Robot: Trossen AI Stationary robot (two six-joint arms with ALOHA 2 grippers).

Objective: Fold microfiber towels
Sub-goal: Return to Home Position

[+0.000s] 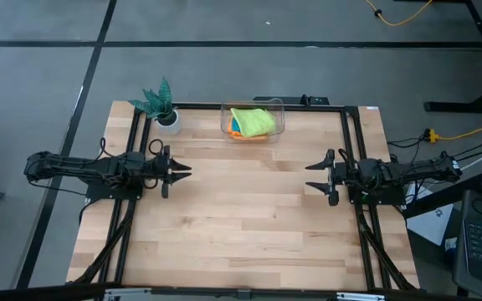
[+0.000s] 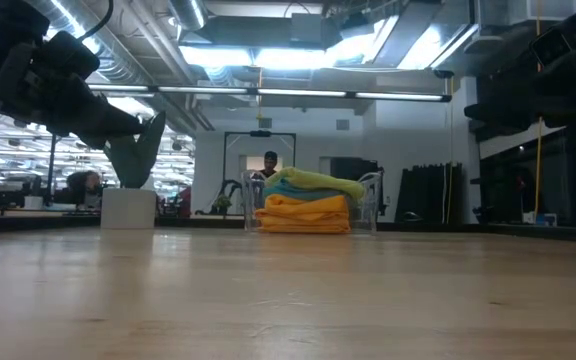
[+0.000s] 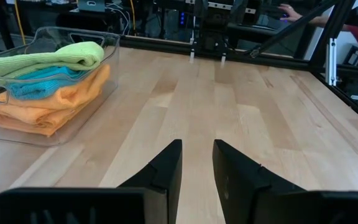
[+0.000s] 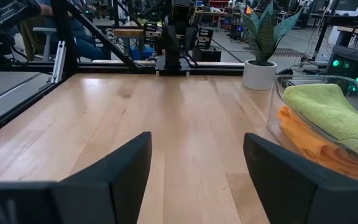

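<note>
The microfiber towels (image 1: 252, 122) lie stacked in a clear plastic bin (image 1: 279, 107) at the middle of the table's far edge. A lime green towel (image 3: 48, 57) is on top, a teal-blue one (image 3: 39, 78) lies under it, and orange ones (image 3: 48, 102) are at the bottom. My left gripper (image 1: 184, 170) hovers at the table's left side, pointing right, open by a narrow gap (image 3: 197, 146) with nothing in it. My right gripper (image 1: 310, 176) hovers at the right side, pointing left, wide open (image 4: 197, 138) and empty. Both are well short of the bin.
A green plant in a white pot (image 1: 164, 109) stands at the far left, beside the bin. Black frame rails (image 1: 351, 134) run along the table's left, right and far sides. Bare wood (image 1: 249, 209) lies between the grippers and toward the near edge. People show in the room beyond.
</note>
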